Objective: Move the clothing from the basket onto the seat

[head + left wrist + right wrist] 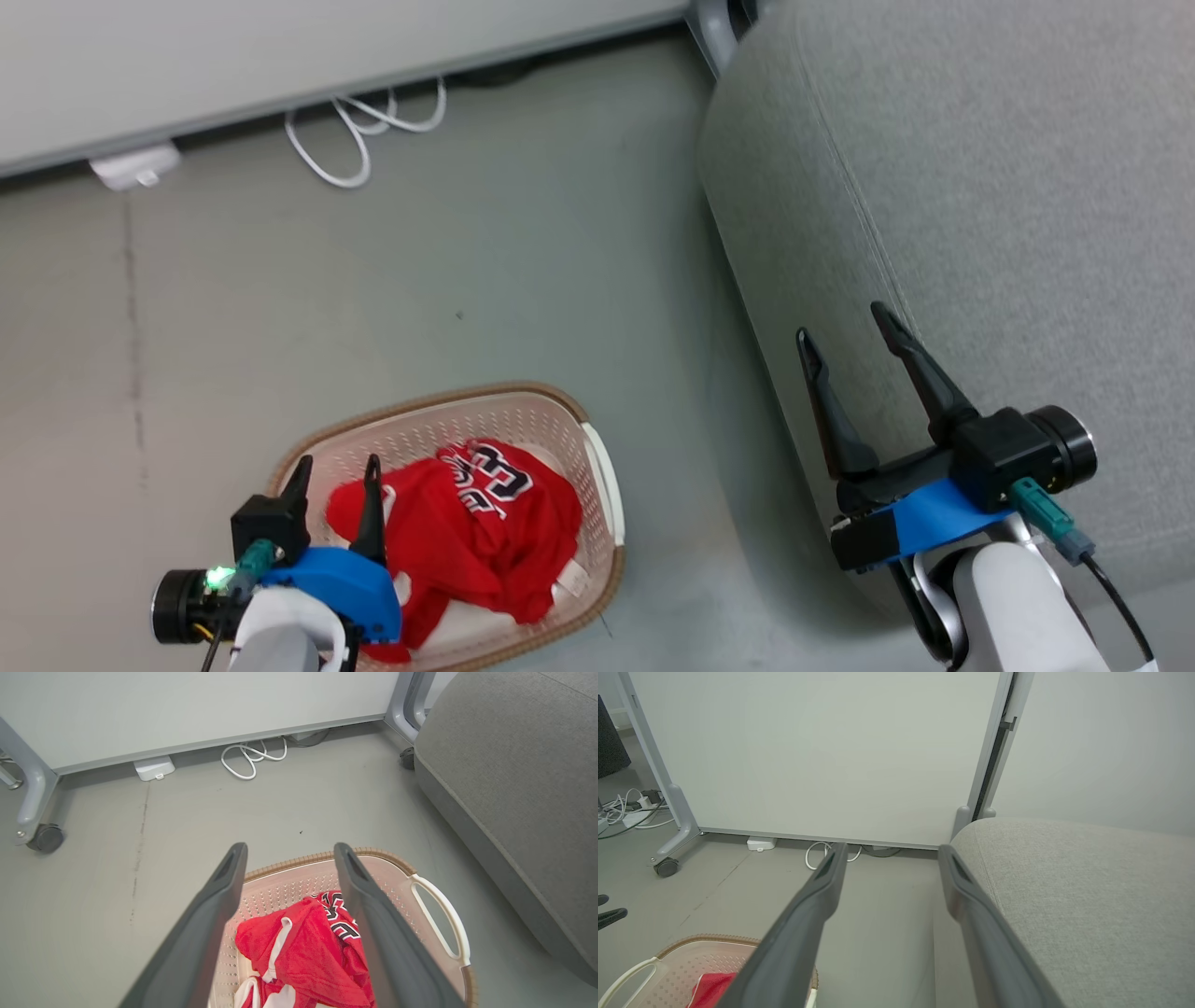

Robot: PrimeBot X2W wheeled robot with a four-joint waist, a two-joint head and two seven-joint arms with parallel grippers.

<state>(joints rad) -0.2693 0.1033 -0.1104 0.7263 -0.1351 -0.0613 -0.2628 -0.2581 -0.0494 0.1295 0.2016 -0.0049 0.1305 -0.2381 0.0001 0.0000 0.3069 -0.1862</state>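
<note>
Red clothing (476, 523), white trim, dark numerals: heaped in the cream basket (425, 403) at the lower left of the head view, on the floor (467, 261).
Grey fabric seat (980, 187): right side of the frame, apart from the basket, bare where you can see it.
Left hand (338, 464): fingers spread, empty, above the heap.
Right hand (842, 323): fingers spread, empty, beside the seat's edge.
Your risks: a shallow pinch may catch one layer and let it fall on the floor. The heap looks tangled, so one garment may drag another out. A finger could snag the perforated wall and tip the basket.
</note>
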